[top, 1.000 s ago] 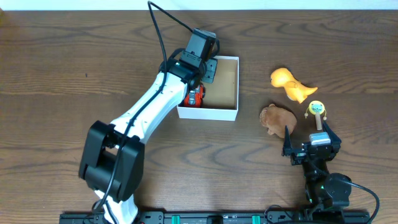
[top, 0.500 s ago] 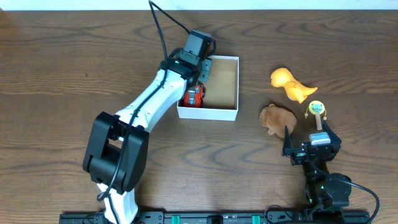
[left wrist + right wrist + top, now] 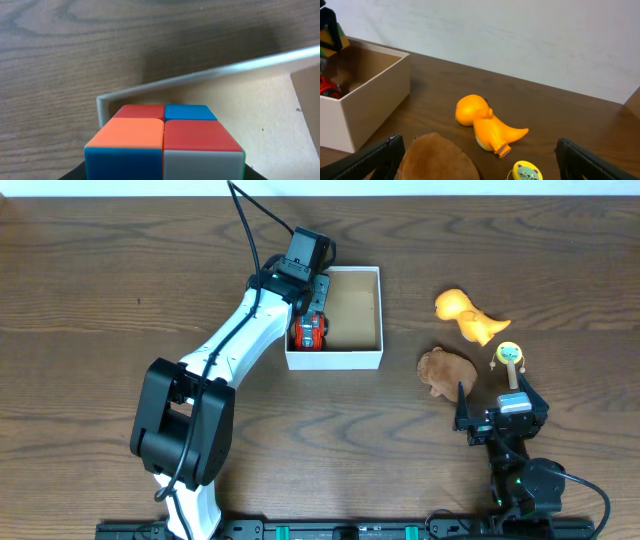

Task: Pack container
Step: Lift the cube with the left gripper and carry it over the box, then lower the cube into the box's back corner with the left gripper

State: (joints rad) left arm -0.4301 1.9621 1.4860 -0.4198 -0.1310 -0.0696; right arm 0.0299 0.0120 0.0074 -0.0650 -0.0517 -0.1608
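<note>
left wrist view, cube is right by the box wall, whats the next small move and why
Probably open the left gripper to release the cube here: it already hangs over the container, close to the corner wall, and a red toy lies nearby inside.

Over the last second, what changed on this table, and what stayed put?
The left arm swung back and to the left, carrying the left pincer toward the far-left corner of the container, clamped on the colour cube throughout. More of the red toy inside now shows. The right pincer, wide open, the orange dinosaur, brown toy and yellow toy did not move.
</note>
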